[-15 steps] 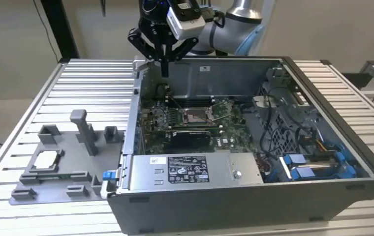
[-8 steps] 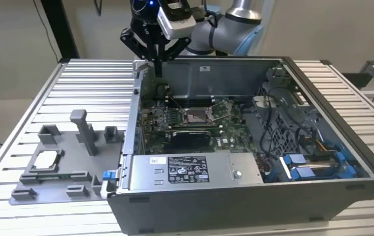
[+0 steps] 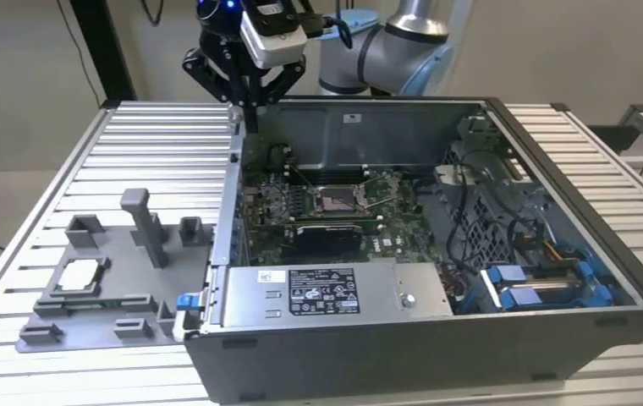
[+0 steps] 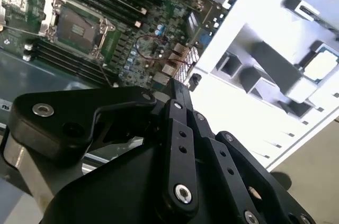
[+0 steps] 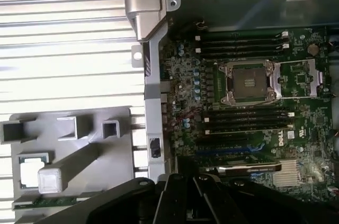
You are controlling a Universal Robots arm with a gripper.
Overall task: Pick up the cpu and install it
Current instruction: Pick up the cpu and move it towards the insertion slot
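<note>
Silver-grey, the cpu [image 3: 79, 275] lies nested in the grey fixture [image 3: 118, 283] beside the computer case [image 3: 412, 355], presumably held square for grasping, while the gripper [image 3: 250, 120] hangs over the case wall, fingers pressed together on nothing (the socket [image 3: 337, 200] stands open).

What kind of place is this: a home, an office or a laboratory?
Probably a robotics laboratory: a robot arm stands behind an open computer case on a slatted metal table, and a grey fixture beside it holds the cpu.
</note>
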